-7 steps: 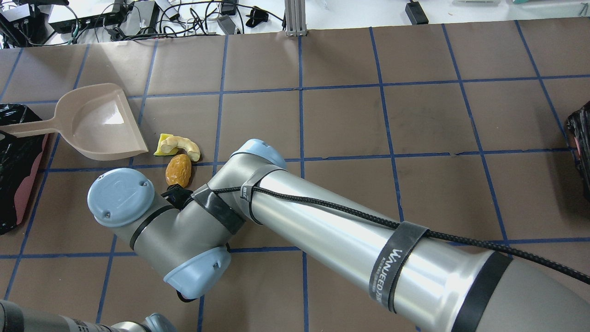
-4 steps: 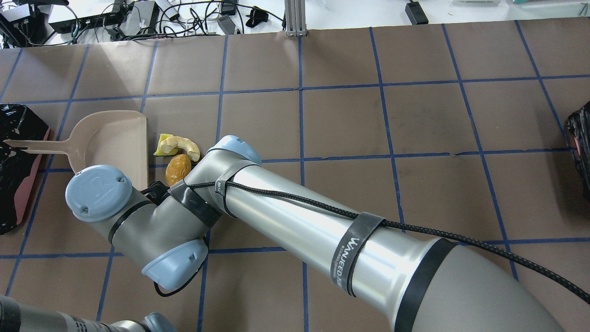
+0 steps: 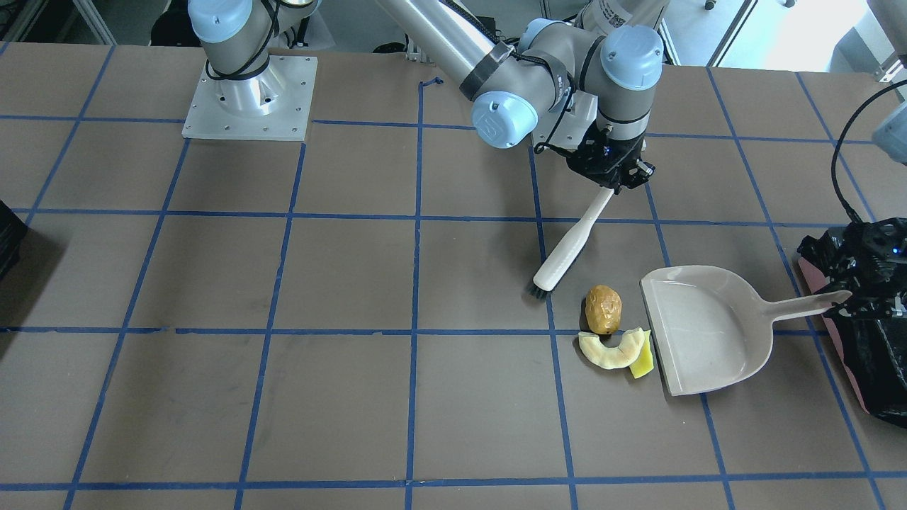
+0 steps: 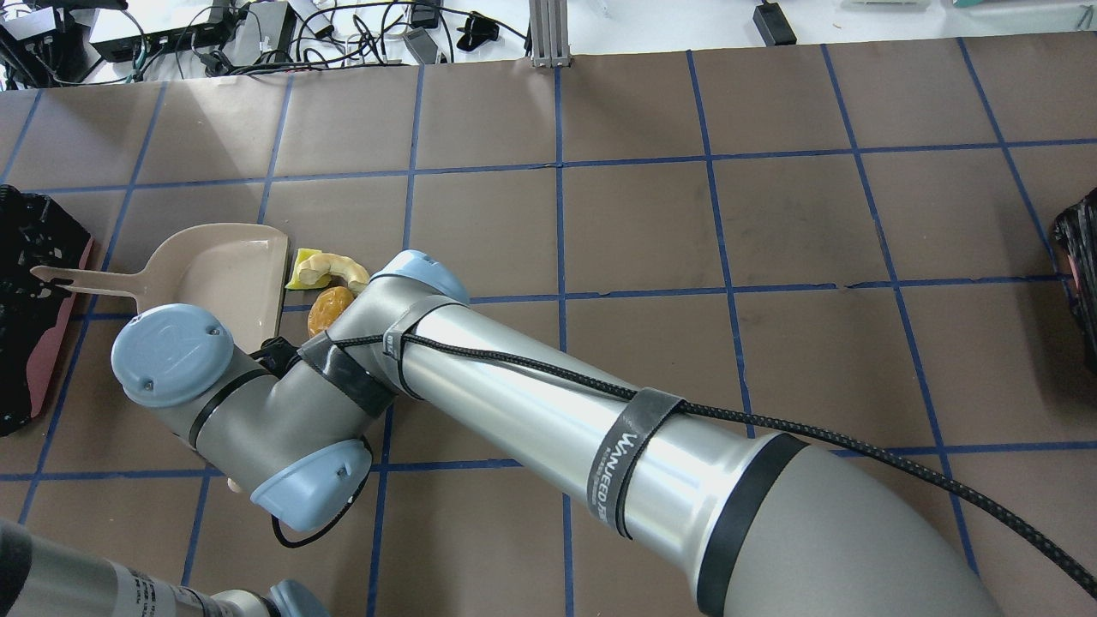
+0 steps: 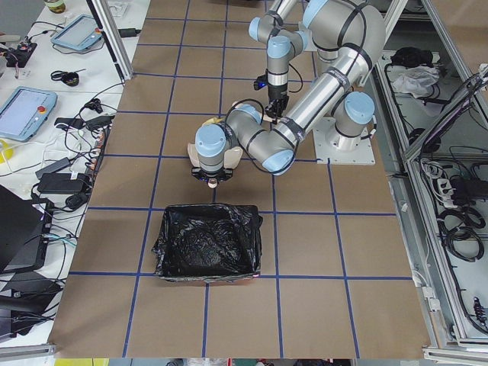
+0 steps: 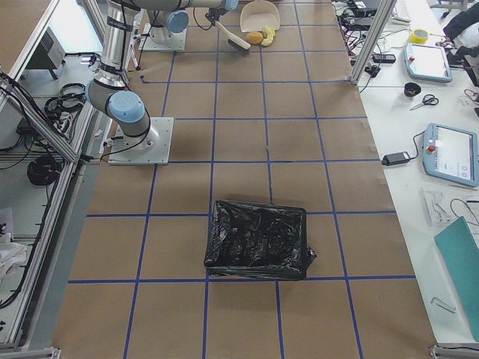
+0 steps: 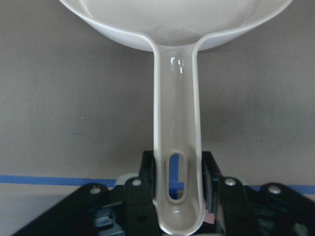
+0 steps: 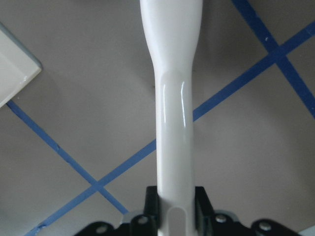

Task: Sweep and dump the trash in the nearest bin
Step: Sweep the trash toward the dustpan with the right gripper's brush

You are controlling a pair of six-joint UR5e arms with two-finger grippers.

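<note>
The trash lies together on the table: a brown wrinkled lump (image 3: 603, 309), a pale crescent peel (image 3: 613, 350) and a small yellow wedge (image 3: 643, 365). It also shows in the overhead view (image 4: 328, 307). My left gripper (image 3: 850, 297) is shut on the handle of a beige dustpan (image 3: 701, 326); its lip hovers near the wedge and peel. My right gripper (image 3: 611, 173) is shut on a white brush (image 3: 570, 244); its bristles (image 3: 536, 288) are low over the table near the lump, on the side away from the pan. The black-lined bin (image 3: 879, 375) with a pinkish side stands just behind the left gripper.
A second black-lined bin (image 4: 1082, 274) stands at the table's far opposite end. The right arm (image 4: 514, 403) reaches across the table and hides its gripper in the overhead view. Cables and electronics (image 4: 214, 34) lie beyond the table's far edge.
The dustpan has come lower and moved toward the scraps, its lip now near them. The right arm has shifted left and covers part of the brown lump from above.
</note>
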